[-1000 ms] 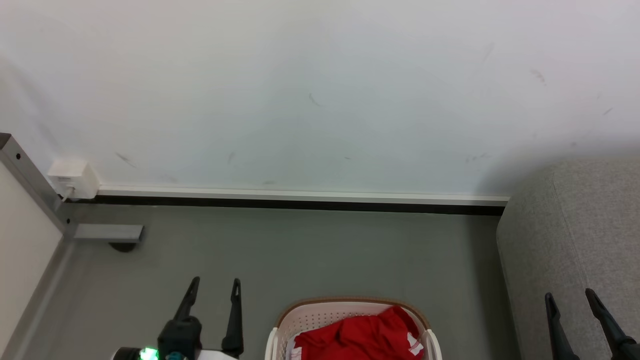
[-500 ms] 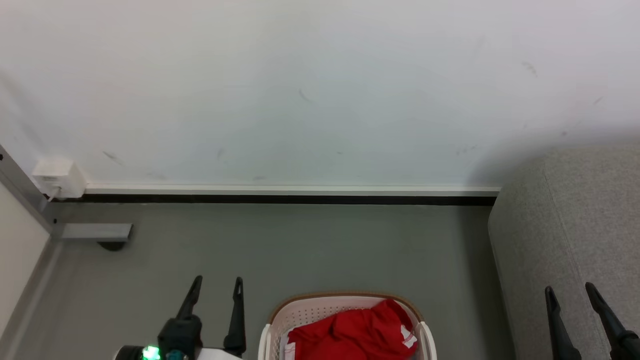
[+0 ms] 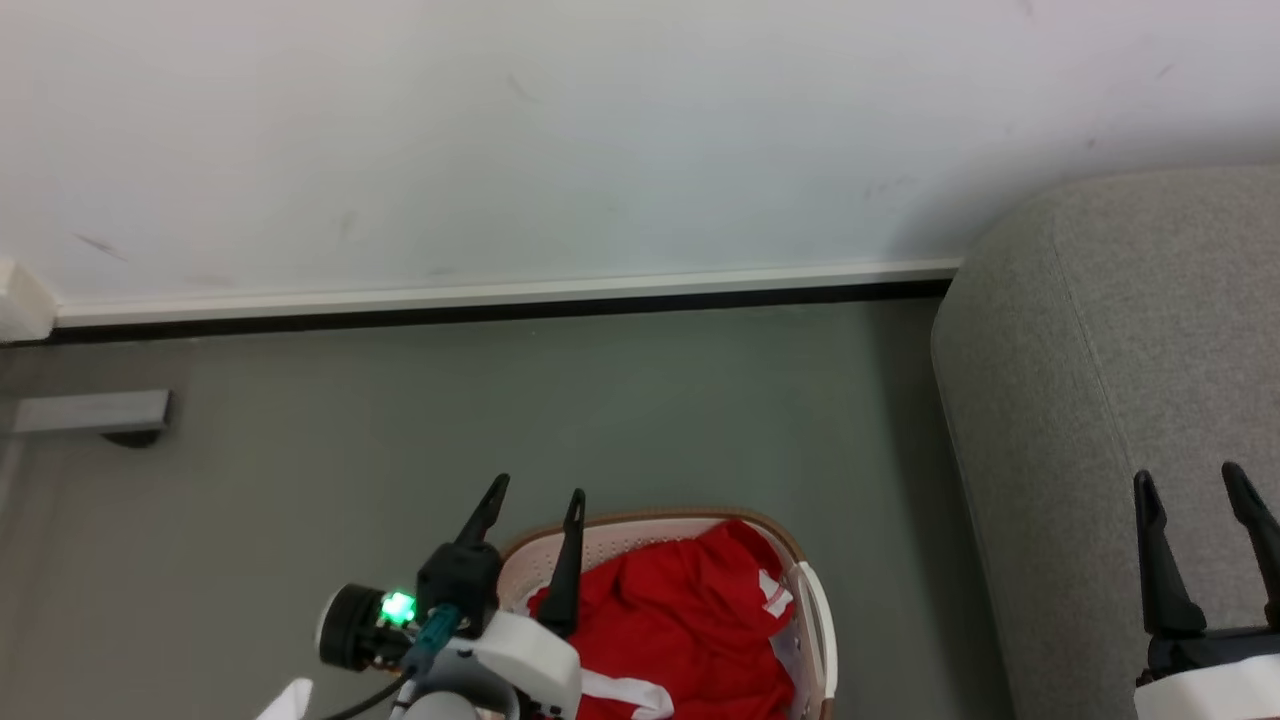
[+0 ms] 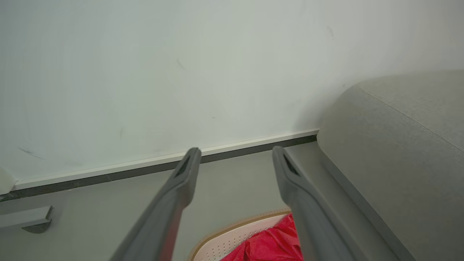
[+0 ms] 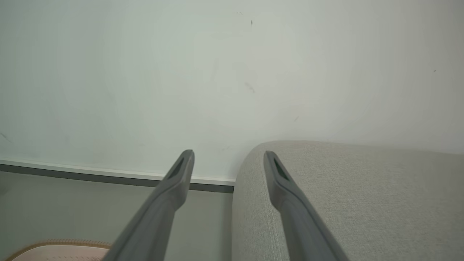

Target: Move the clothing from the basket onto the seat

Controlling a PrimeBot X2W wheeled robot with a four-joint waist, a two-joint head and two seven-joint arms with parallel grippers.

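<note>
Left tool: your fingers are spread, empty, at the basket's left rim.
Right tool: spread, empty, by the seat.
Clothing: red, heaped in the basket.

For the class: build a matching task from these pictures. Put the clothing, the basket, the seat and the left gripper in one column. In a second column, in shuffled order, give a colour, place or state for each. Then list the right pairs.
Column one
1. clothing
2. basket
3. seat
4. left gripper

Column two
A. light grey, at the right of the head view
B. open, holding nothing
C. bright red, heaped in the basket
D. white with a brown rim, standing on the floor

Pairs: 1-C, 2-D, 3-A, 4-B
</note>
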